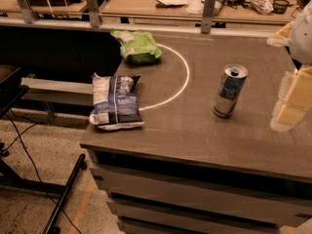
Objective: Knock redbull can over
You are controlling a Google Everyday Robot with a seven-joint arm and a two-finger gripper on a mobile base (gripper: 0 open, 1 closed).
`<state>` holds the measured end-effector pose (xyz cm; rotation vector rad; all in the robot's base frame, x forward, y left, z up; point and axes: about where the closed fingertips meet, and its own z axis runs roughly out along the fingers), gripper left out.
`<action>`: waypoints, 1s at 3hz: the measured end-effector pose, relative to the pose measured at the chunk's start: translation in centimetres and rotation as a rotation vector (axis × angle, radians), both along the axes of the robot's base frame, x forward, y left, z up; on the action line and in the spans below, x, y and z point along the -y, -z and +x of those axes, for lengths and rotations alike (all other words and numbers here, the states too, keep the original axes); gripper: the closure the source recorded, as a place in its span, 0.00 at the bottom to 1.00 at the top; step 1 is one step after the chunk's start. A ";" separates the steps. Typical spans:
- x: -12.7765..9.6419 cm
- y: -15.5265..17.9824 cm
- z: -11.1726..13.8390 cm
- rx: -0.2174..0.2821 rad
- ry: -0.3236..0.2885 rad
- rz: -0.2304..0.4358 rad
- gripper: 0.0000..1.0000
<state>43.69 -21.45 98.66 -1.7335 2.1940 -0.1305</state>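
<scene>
Task object: the slim silver-and-blue metal redbull can (230,90) stands upright on the right half of the tabletop, pull-tab top facing up, just outside the white arc.

Hand: the robot's pale yellow and white hand (292,97) enters at the right edge of the camera view, above the tabletop and just right of the redbull can, not touching it; it is cut off by the border and is fully open.

Support: the flat grey-brown tabletop (195,135) has a straight front edge with drawer fronts below it.

Marking: a thin white painted arc (181,79) curves across the middle of the tabletop.

Left edge: a crinkled blue-and-white chip bag (116,102) lies flat along the left edge near the front corner, well apart from the redbull can.

Back-left corner: a crumpled light green snack bag (138,47) lies near the rear edge, touching the upper end of the white arc.

Open room: bare surface surrounds the redbull can, widest towards the rear edge.

Beyond the rear edge: light wooden desks (146,6) carry papers and black cables.

Floor at left: a black metal bar (66,191) lies on the speckled floor below the left edge.
</scene>
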 end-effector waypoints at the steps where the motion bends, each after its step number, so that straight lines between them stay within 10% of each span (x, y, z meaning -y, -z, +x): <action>1: 0.0 0.0 0.0 0.000 0.000 0.000 0.00; 3: -0.6 0.1 2.2 0.030 -0.060 0.203 0.00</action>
